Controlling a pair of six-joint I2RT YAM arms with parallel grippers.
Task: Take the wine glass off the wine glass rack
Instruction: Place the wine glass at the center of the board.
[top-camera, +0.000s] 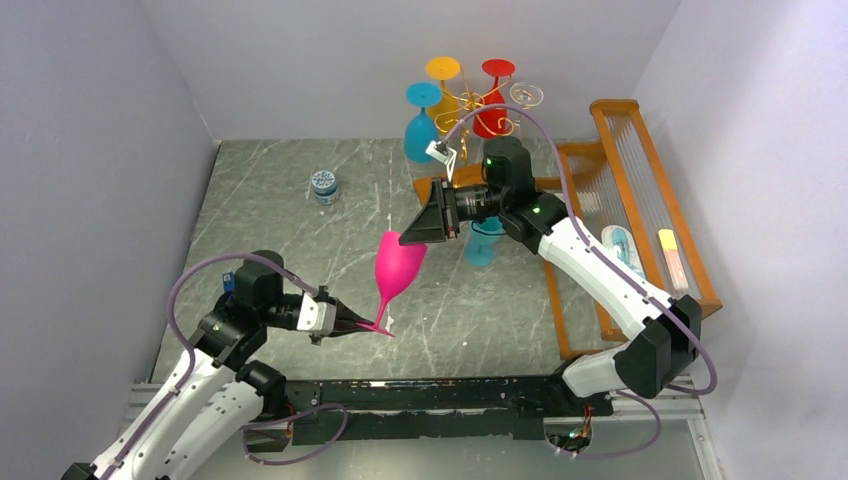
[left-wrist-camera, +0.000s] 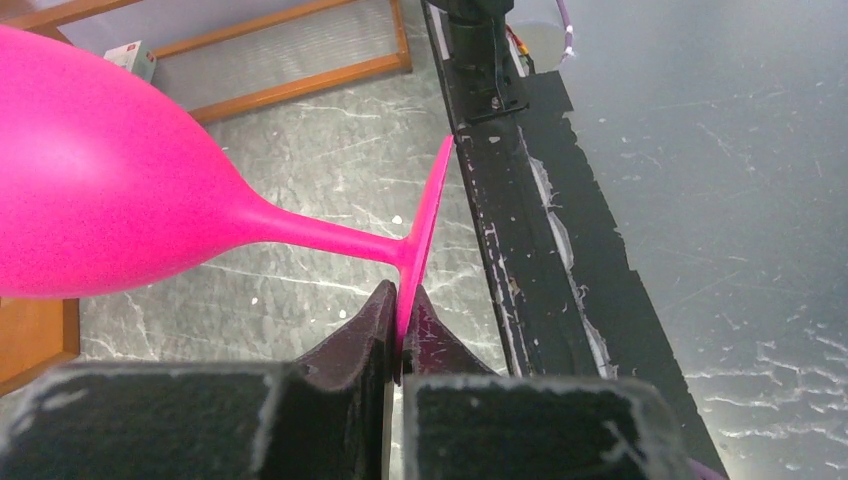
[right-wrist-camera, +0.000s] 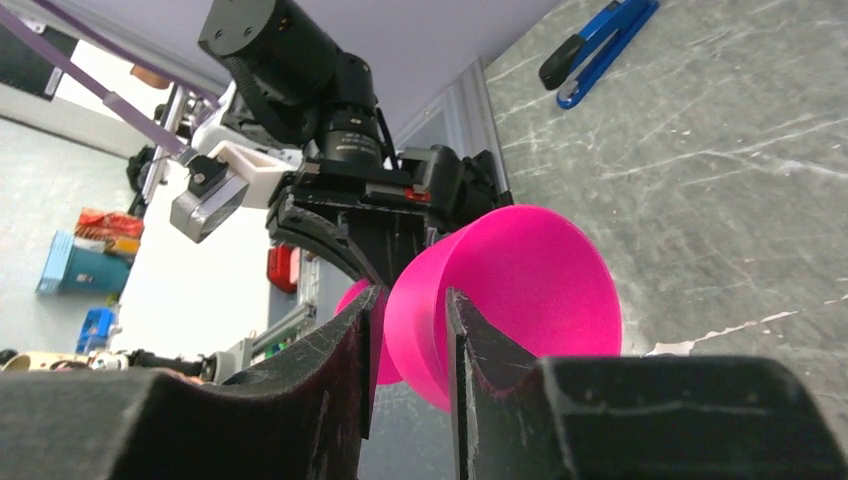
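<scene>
The left gripper is near the front of the table. Its two fingers are pressed tight on the flat round foot of the pink wine glass. The thin edge of the foot sits right between them.

The pink wine glass is up in the air over the table, off the rack. It leans over, with its foot low by the left gripper and its bowl higher and farther back.

The right gripper is at the bowl. One finger is on each side of the rim, and the gap between them is small. I cannot tell if they squeeze the rim or only stand beside it.

The table is gray stone with white lines in it. A black strip runs along its near edge. A small blue jar stands alone, well back on the left. A teal glass shows under the right arm.

The wine glass rack is at the back, a thin gold wire tree on a brown wood base. A blue glass, a yellow glass, a red glass and a clear glass hang on it upside down.

An orange wooden frame with clear rods is on the right. Plain pale walls close in the left, back and right sides
</scene>
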